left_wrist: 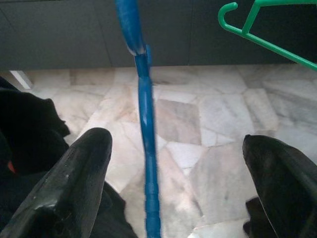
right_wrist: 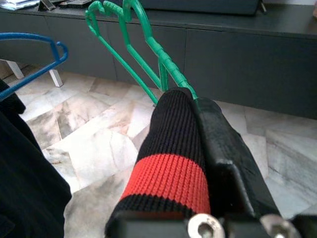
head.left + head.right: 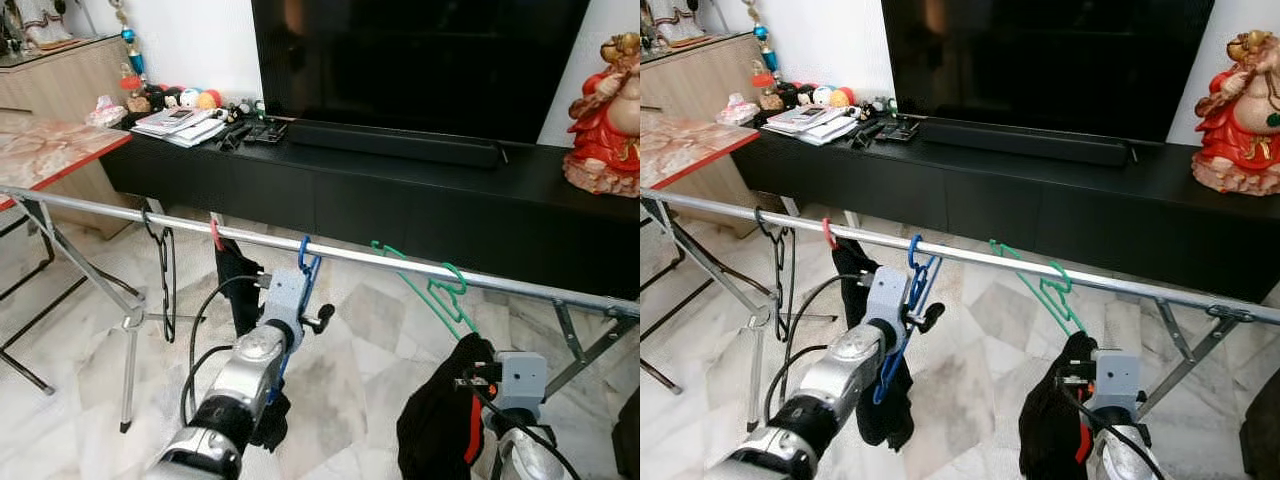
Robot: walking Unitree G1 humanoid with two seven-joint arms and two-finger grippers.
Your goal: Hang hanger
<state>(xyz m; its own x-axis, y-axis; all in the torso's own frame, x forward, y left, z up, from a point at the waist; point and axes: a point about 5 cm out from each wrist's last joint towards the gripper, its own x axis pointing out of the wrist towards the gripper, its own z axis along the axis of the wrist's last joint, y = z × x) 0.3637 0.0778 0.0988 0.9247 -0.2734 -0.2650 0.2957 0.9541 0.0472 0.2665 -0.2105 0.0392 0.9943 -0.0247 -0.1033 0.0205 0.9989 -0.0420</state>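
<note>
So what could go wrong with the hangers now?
The green hanger hangs tilted on the rail, with the right gripper shut on it and a black garment. A sideways pull might slip its hook off. The left gripper is open around the blue hanger; moving away carelessly could knock it loose.

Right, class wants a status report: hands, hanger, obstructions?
Left hand open around hung blue hanger. Right hand shut on green hanger, hook near rail. Nothing blocking.
</note>
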